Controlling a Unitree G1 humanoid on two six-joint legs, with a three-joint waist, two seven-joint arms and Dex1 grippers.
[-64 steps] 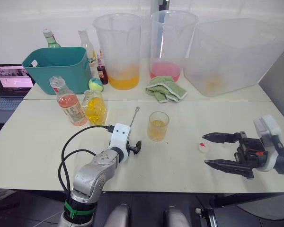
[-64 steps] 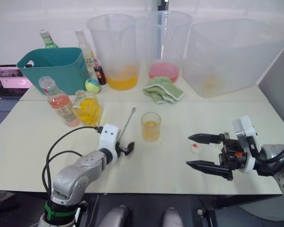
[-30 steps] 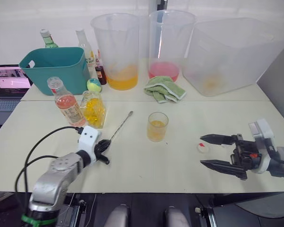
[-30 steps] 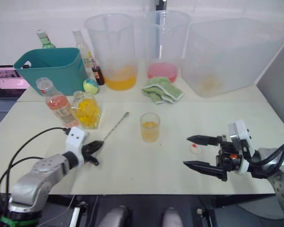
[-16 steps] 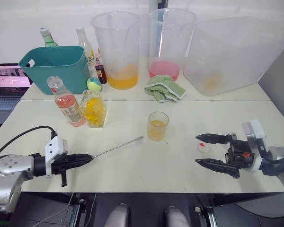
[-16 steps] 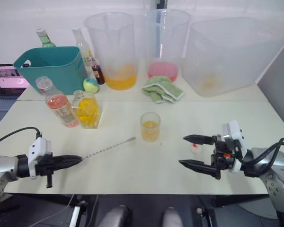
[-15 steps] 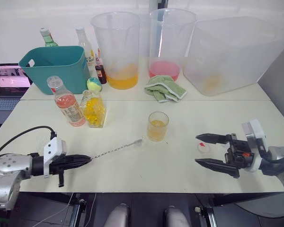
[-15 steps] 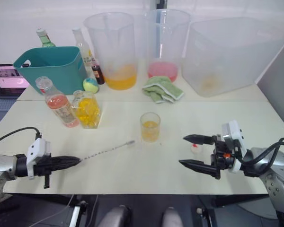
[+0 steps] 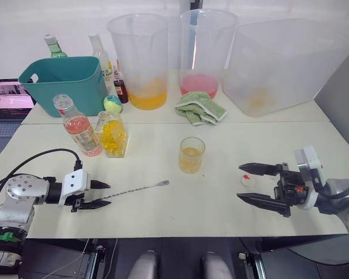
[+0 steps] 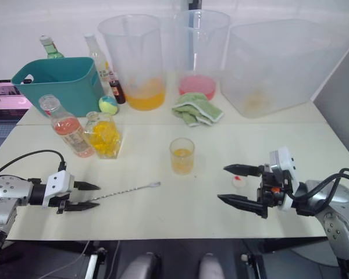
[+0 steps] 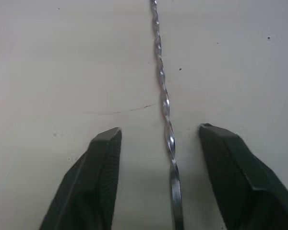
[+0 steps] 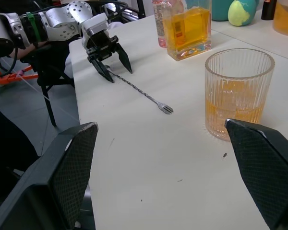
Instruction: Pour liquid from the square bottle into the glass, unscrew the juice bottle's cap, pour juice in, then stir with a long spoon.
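Observation:
The long spoon (image 9: 136, 189) lies flat on the table, its handle end between the spread fingers of my open left gripper (image 9: 103, 194); the left wrist view shows the twisted handle (image 11: 162, 105) untouched by either finger. The glass (image 9: 191, 155) stands at the centre with yellow-orange liquid in it. At the left the square bottle (image 9: 113, 135) stands beside the juice bottle (image 9: 75, 125), whose mouth is bare. The white cap (image 9: 245, 179) lies on the table by my open right gripper (image 9: 241, 181), in line with the gap between its fingers. The right wrist view shows the glass (image 12: 237, 93) and the spoon (image 12: 139, 91).
At the back stand a teal bin (image 9: 64, 75), two tall plastic pitchers (image 9: 141, 58), a big translucent tub (image 9: 285, 64) and a green cloth (image 9: 200, 107). A green-yellow ball (image 9: 111, 103), several bottles (image 9: 104, 55) and a laptop (image 9: 11, 99) are at the back left.
My left gripper, shut on the spoon's handle half a second ago, has opened, and the spoon now rests on the table. The right gripper has hardly moved.

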